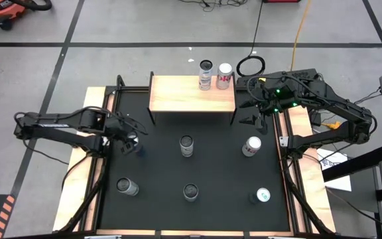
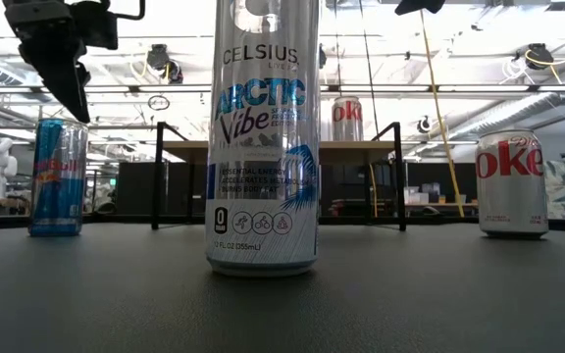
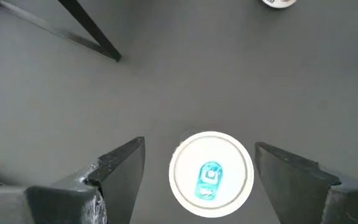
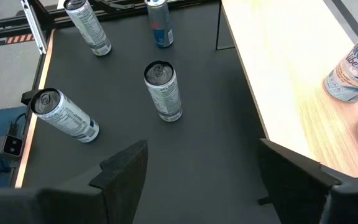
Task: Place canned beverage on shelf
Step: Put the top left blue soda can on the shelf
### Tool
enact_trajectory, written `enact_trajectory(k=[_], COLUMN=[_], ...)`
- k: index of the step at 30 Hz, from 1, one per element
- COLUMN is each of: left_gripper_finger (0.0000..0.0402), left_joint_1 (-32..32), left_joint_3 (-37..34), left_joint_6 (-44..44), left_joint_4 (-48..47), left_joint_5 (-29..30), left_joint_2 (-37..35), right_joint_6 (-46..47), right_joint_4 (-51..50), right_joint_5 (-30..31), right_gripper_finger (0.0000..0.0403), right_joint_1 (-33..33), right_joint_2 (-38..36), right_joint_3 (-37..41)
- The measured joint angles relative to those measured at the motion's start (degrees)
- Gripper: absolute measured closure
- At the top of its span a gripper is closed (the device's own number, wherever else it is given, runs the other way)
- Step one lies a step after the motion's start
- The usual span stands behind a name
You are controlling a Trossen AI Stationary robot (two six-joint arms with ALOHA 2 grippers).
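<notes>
A slim blue-and-silver can (image 2: 57, 176) stands upright on the black mat near the table's left side. Its silver top with a blue tab (image 3: 211, 174) shows in the left wrist view. My left gripper (image 1: 136, 145) hangs above it, pointing steeply down and open, one finger on either side of the can's top and clear of it. The shelf (image 1: 191, 96), a light-wood board on black legs, stands at the far edge with two cans (image 1: 206, 74) (image 1: 225, 76) upright on its right part. My right gripper (image 1: 254, 114) waits open in the air beside the shelf's right end.
Other cans stand on the mat: one at the middle (image 1: 186, 146), a white one to the right (image 1: 251, 146), and three along the near edge (image 1: 128, 188) (image 1: 190, 192) (image 1: 262, 196). The shelf's left half is bare wood.
</notes>
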State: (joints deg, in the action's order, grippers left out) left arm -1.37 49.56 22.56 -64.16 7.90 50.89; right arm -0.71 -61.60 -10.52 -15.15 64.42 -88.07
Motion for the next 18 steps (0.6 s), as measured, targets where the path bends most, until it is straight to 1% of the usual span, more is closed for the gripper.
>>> enact_trajectory(k=[6, 18], left_gripper_finger=[0.0097, 0.0097], left_joint_1=[0.0, 0.0], left_joint_3=[0.0, 0.0], left_joint_6=[2.6, 4.2], left_joint_4=[-0.6, -2.5], left_joint_5=[-0.2, -0.4], left_joint_2=[1.1, 3.0], right_joint_6=[-0.1, -0.1], right_joint_4=[0.0, -0.8], right_joint_5=[0.0, 0.0], right_gripper_finger=[0.0122, 0.0122], right_joint_1=[0.0, 0.0], right_joint_2=[0.0, 0.0], right_joint_3=[0.0, 0.0])
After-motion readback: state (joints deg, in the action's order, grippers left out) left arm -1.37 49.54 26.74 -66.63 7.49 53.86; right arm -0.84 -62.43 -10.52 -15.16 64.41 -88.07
